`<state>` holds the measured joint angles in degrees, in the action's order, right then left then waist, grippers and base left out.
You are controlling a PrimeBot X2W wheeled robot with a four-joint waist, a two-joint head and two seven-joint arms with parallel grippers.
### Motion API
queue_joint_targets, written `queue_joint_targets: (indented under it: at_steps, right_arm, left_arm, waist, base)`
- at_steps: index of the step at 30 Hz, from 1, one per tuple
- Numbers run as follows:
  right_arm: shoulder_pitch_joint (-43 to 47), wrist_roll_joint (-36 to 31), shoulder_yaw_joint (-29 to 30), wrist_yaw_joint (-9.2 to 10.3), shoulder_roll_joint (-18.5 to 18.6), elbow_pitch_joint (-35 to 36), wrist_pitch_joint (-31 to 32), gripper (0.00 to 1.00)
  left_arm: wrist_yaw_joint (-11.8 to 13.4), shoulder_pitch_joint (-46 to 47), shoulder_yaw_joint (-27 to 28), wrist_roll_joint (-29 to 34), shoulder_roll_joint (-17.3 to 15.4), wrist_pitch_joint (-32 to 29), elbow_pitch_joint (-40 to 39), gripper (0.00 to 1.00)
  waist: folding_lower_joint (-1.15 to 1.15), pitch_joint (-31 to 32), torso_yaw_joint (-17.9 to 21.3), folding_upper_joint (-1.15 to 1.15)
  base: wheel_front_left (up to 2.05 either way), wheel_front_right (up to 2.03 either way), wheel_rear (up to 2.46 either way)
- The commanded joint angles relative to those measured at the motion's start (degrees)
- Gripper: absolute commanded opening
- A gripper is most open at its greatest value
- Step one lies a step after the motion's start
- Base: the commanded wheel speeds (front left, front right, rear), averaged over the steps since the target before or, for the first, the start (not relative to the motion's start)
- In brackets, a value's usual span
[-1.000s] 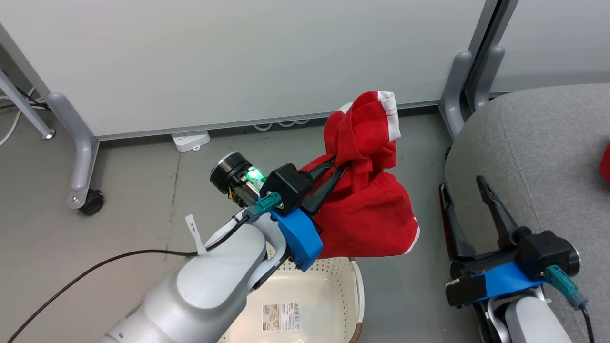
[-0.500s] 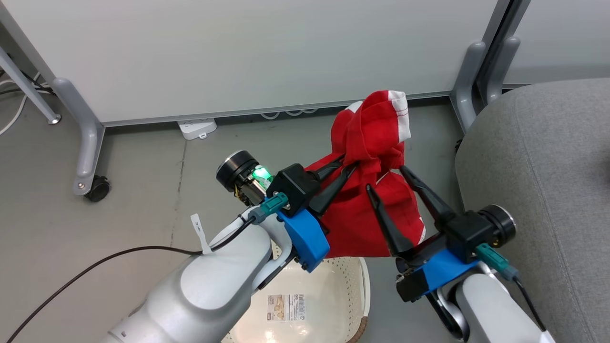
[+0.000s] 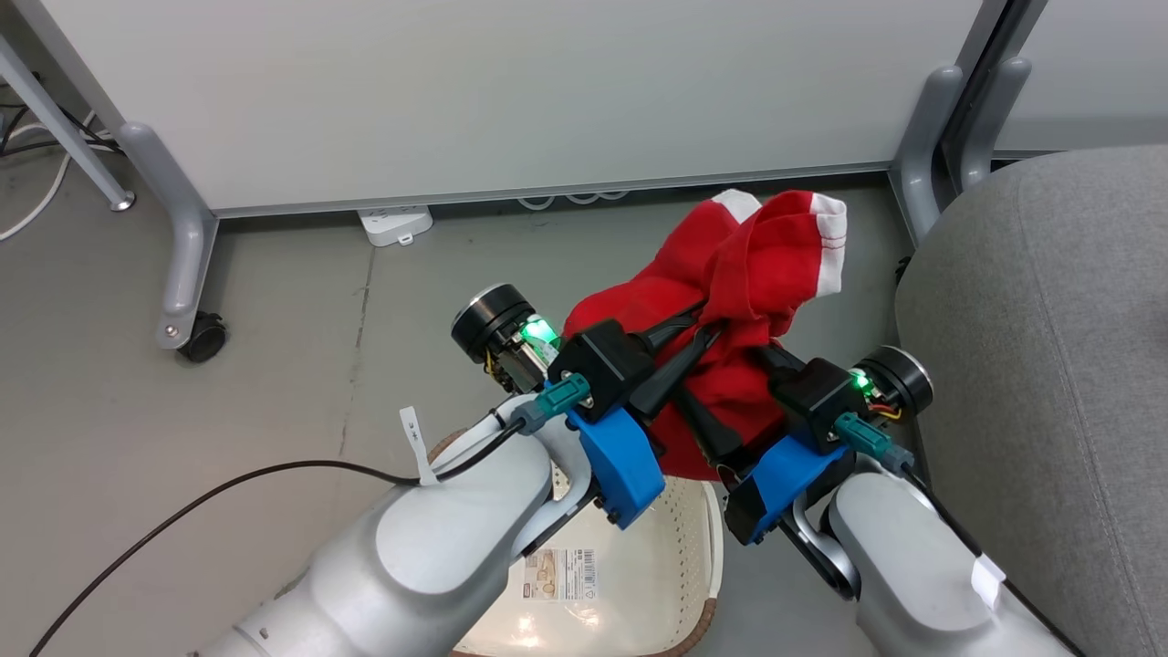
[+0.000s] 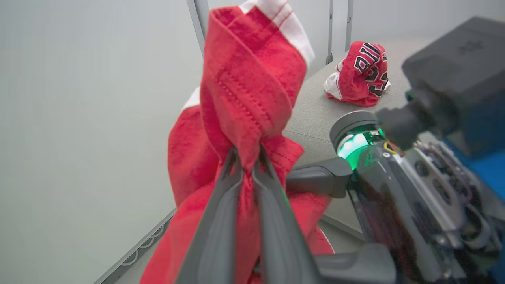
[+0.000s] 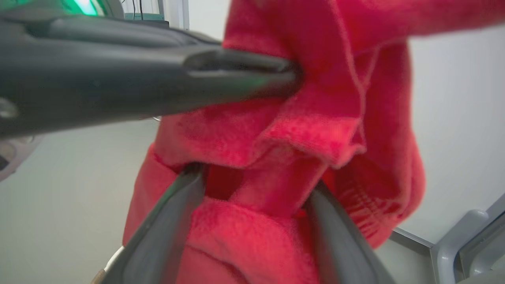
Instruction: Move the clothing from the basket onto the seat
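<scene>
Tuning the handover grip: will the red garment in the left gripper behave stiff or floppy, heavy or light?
Probably floppy: the red garment droops in folds around the left gripper pinching it. Likely light: that fingertip pinch alone carries it, the right gripper standing open around a fold.

The soft red fabric garment (image 3: 730, 283) is plain red with a white edge band stitched in red. The crumpled red jersey (image 4: 361, 75) bears black-and-white lettering and white trim. The oval perforated plastic basket (image 3: 684, 538) is cream-white, brown-rimmed; the large woven-fabric seat (image 3: 1049, 365) is light grey.
</scene>
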<state>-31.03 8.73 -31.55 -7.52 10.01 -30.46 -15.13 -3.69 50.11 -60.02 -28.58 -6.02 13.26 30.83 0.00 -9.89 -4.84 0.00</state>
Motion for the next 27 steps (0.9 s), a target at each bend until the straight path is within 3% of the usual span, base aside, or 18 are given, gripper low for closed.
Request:
queue_joint_targets:
  at_steps: [1, 5, 6, 7, 27]
  right_arm:
    - [-1.6, 0.6, -0.5, 0.05, -0.2, -1.0, 0.0, 1.0]
    - [-3.7, 1.3, -1.7, 0.05, -0.8, -3.1, 0.0, 1.0]
    - [-4.0, 1.6, -2.0, 0.05, -1.0, -3.6, 0.0, 0.55]
    - [-4.3, 1.9, -2.3, 0.05, -1.0, -3.9, 0.0, 0.0]
    - [-4.4, 3.7, -3.4, 0.05, -0.5, -4.0, 0.0, 0.0]
  left_arm:
    - [-0.1, 0.6, -0.3, 0.3, 0.2, 0.5, -0.2, 0.0]
    - [-0.3, 1.0, -0.5, 0.2, 0.5, 0.6, -0.3, 0.0]
    - [-0.3, 1.1, -0.6, 0.2, 0.6, 0.6, -0.2, 0.0]
    - [-0.3, 1.2, -0.6, 0.1, 0.6, 0.6, -0.1, 0.0]
    - [-0.2, 1.8, -0.4, -0.5, 0.3, 1.4, 1.2, 0.0]
  waist:
    - [0.0, -0.2, -0.2, 0.0]
    - [0.0, -0.7, -0.4, 0.0]
    - [0.0, -0.8, -0.5, 0.0]
    - [0.0, -0.8, -0.5, 0.0]
    - [0.0, -1.1, -0.1, 0.0]
  base:
    - [0.0, 0.0, 0.0]
    - [0.0, 0.0, 0.0]
    - [0.0, 0.0, 0.0]
    - [0.0, 0.0, 0.0]
    - [0.0, 0.0, 0.0]
